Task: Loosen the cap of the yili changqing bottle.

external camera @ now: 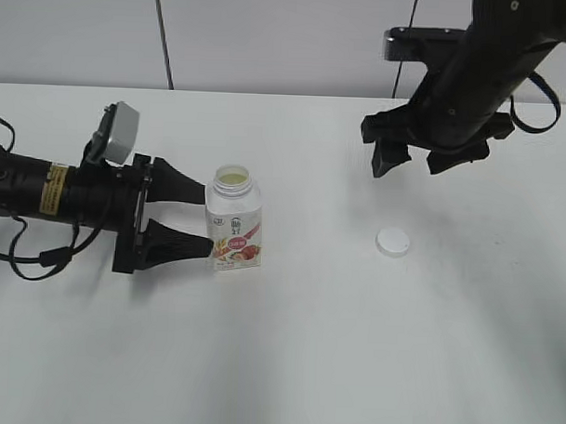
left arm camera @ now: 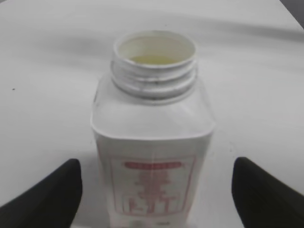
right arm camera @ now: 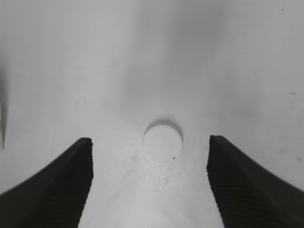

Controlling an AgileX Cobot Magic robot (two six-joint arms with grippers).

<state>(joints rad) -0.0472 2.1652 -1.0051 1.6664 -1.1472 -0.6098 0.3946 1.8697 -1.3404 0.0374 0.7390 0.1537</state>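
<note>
Desk surface (external camera: 287, 361) nearest the front edge is plain white, matte, with only soft shadows across it. Further in, left of centre, the yili changqing bottle (external camera: 233, 220) stands upright, its threaded neck uncovered and pale yellowish contents visible inside; the red and pink label faces the front. The left gripper (external camera: 185, 218) lies low along the desk from the left edge, its black fingers (external camera: 175, 244) spread wide, one tip behind the bottle's shoulder and one in front near its base. From the left wrist view the bottle stands between the fingers with clear gaps on both sides, so it is not gripped. The cap (external camera: 393, 241) lies flat on the desk, right of centre and well apart from the bottle. Farther back, toward the rear right corner, the right gripper (external camera: 417, 161) hangs above the desk, jaws apart and holding nothing; its wrist view looks down on the cap between the two fingertips. Behind the rear edge rises a pale grey wall (external camera: 271, 35) with a thin dark vertical seam (external camera: 163, 36).
</note>
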